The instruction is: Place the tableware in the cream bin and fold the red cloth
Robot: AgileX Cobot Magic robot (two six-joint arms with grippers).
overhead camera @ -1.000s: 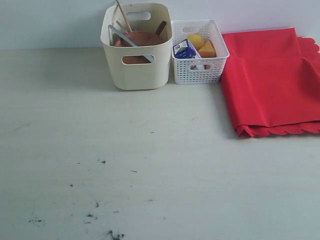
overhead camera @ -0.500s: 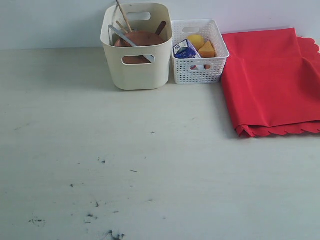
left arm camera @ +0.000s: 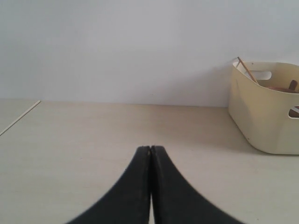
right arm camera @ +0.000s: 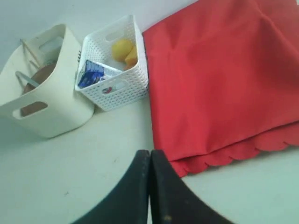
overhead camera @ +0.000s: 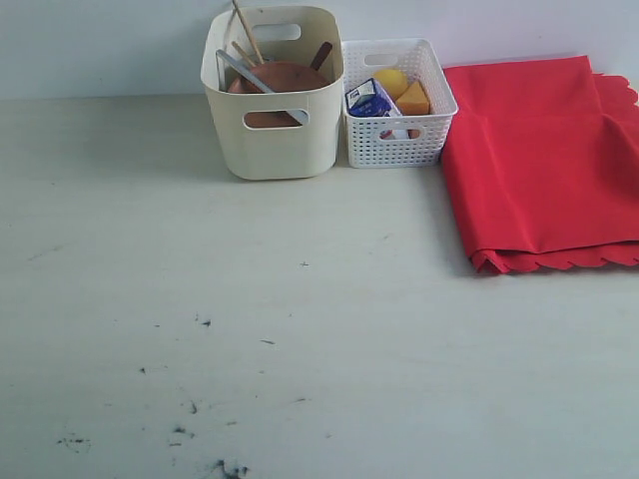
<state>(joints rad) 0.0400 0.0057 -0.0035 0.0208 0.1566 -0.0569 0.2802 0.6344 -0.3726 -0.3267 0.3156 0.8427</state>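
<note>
The cream bin (overhead camera: 272,140) stands at the back of the table and holds the brown wooden plate (overhead camera: 285,76), the silver knife (overhead camera: 243,72), a chopstick (overhead camera: 247,30) and the dark spoon (overhead camera: 321,55). Bowl and cup are hidden. The red cloth (overhead camera: 544,160) lies folded at the back right, scalloped edges toward the front. Neither arm shows in the exterior view. My left gripper (left arm camera: 151,149) is shut and empty, high over the table, well apart from the cream bin (left arm camera: 266,109). My right gripper (right arm camera: 149,154) is shut and empty, above the table near the red cloth (right arm camera: 219,79) and its front corner.
A white lattice basket (overhead camera: 397,105) beside the bin holds a lemon (overhead camera: 391,82), a cheese wedge (overhead camera: 413,99) and a milk carton (overhead camera: 371,99). Dark smudges (overhead camera: 190,409) mark the pale table near the front left. A table edge (left arm camera: 18,117) shows in the left wrist view.
</note>
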